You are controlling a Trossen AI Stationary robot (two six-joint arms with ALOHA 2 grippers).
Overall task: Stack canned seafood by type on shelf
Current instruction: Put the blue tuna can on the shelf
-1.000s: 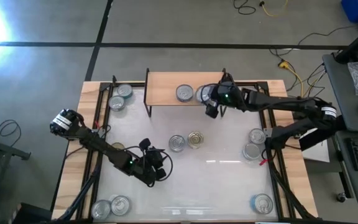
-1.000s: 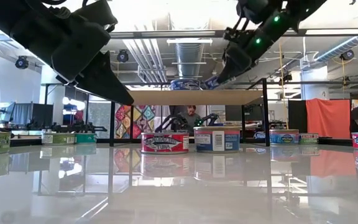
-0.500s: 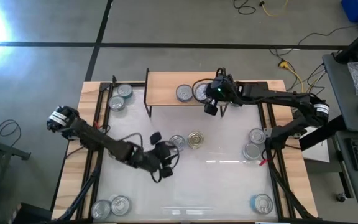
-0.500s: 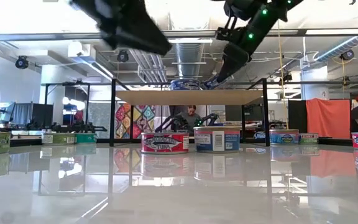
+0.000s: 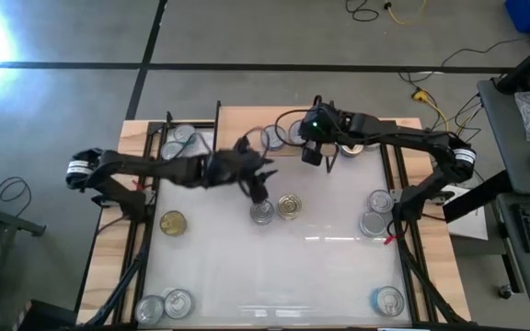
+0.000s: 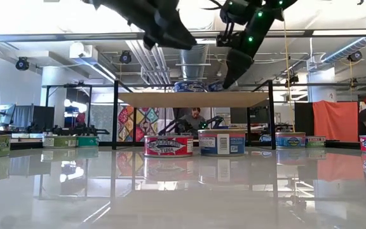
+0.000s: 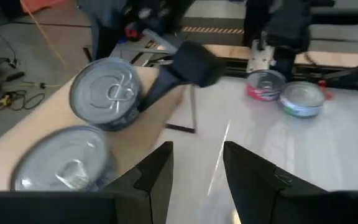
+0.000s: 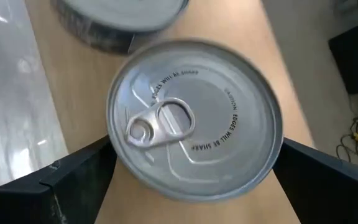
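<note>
Two silver-topped tins of canned seafood point(image 5: 272, 138) stand on their bases on the light-wood shelf point(image 5: 237, 119). My right gripper point(image 8: 194, 146) is open over the shelf's right part. Its fingers flank the pull-tab tin point(image 8: 194, 130), with the other tin point(image 8: 120, 15) just beyond. My left gripper point(image 7: 197, 180) is open and empty, raised above the table's middle point(image 5: 258, 187) and facing the shelf. It sees both shelf tins point(image 7: 107, 93) point(image 7: 64, 158) and my right gripper's dark finger point(image 7: 185, 65). My right gripper comes at the pull-tab tin slanting down from the table's right, one finger point(image 8: 79, 186) on each side of its round wall. The tin rests on the shelf. Whether the fingers touch its wall I cannot tell.
A silver tin point(image 5: 262, 211) and a gold-topped one point(image 5: 289, 205) stand mid-table below my left gripper. Another gold tin point(image 5: 171, 222) sits at the left. More tins stand at the far left point(image 5: 178, 138), at the right point(image 5: 374, 211) and in both near corners.
My left gripper has swung up from the table's near left toward the far edge and the right. It now hangs above the middle tins, facing the shelf. My right gripper has stayed over the shelf, tipping more steeply downward.
</note>
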